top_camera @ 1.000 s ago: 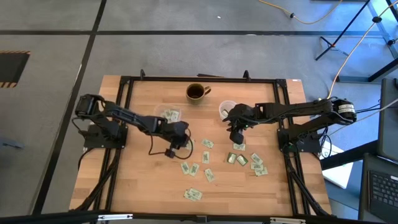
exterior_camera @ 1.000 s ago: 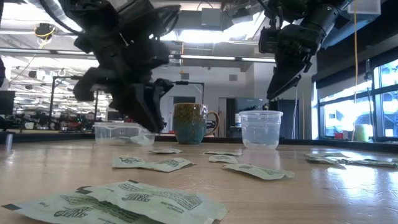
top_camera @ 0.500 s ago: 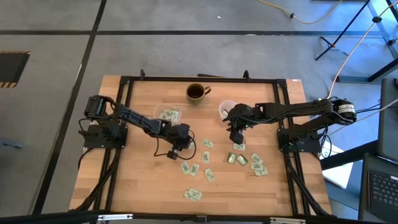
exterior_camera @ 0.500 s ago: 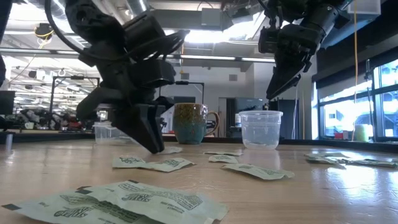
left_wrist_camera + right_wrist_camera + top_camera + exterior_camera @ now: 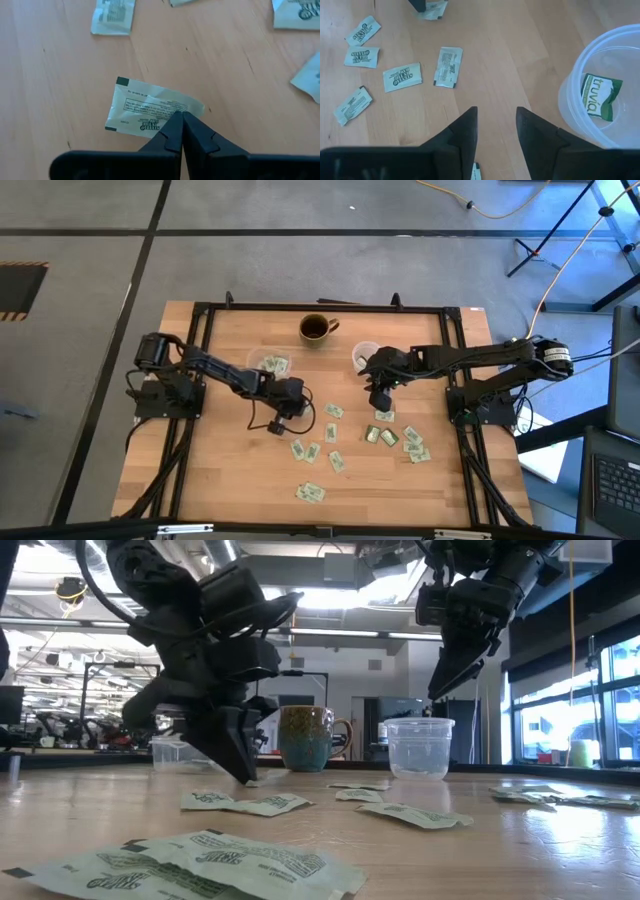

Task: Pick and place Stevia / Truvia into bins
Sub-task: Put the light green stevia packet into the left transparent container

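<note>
Left gripper (image 5: pixel 181 119) pinched shut, seemingly on a sachet's (image 5: pixel 150 106) edge, mid-table; right gripper (image 5: pixel 496 125) gapes empty beside the cup (image 5: pixel 600 92).

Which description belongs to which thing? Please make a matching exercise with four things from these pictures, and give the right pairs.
Things:
1. left gripper
2. right gripper
3. round cup
4. mug

Descriptions:
A. holds one Truvia sachet
B. dark, with a handle, at the table's far edge
C. shut on the edge of a sachet lying on the table
D. open, raised beside the cup

Pairs: 1-C, 2-D, 3-A, 4-B
</note>
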`<state>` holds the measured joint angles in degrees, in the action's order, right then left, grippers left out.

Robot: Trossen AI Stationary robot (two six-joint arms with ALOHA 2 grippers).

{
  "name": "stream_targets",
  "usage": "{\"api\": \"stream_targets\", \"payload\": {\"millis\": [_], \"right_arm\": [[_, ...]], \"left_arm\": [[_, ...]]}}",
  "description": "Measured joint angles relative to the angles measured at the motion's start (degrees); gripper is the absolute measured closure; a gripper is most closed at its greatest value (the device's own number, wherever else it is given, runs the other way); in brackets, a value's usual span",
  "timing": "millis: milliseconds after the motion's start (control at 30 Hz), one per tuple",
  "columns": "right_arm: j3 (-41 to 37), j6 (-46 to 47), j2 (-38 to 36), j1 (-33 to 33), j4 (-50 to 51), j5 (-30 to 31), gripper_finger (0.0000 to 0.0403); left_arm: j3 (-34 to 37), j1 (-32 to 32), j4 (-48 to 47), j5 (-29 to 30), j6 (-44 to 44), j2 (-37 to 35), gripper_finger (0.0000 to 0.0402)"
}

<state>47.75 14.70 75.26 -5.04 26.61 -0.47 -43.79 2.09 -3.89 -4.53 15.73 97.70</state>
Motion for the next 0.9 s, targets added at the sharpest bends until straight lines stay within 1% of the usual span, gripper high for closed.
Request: {"api": "stream_targets", "payload": {"millis": [167, 367, 433, 567, 700, 800, 900], "right_arm": [[0.00, 0.01, 0.02, 0.00, 0.23, 0.00, 0.0266], [0.00, -0.04, 0.02, 0.00, 0.20, 0.00, 0.0266], [0.00, -0.02, 0.02, 0.00, 0.37, 0.00, 0.0266], [0.02, -0.07, 0.02, 0.00, 0.40, 0.00, 0.0266], [0.02, -0.10, 0.02, 0.02, 0.22, -0.01, 0.0266], [0.02, -0.13, 0.02, 0.00, -0.01, 0.00, 0.0266], [0.02, -0.04, 0.02, 0.00, -0.01, 0.00, 0.0266]], "left_arm": [[-1.24, 0.00, -4.91, -0.13, 0.01, -4.07, 0.0400], [-1.38, 0.00, -10.06, 0.62, 0.94, -12.93, 0.0400], [-1.45, 0.00, -13.58, 4.46, 0.85, -16.40, 0.0400], [-1.45, -0.64, -19.79, 14.10, -2.56, -21.51, 0.0399], [-1.45, -3.35, -23.91, 20.19, -7.95, -22.90, 0.0400], [-1.45, -6.23, -26.18, 22.40, -11.17, -21.97, 0.0399], [-1.40, -8.82, -27.12, 21.82, -12.04, -20.02, 0.0400]]}}
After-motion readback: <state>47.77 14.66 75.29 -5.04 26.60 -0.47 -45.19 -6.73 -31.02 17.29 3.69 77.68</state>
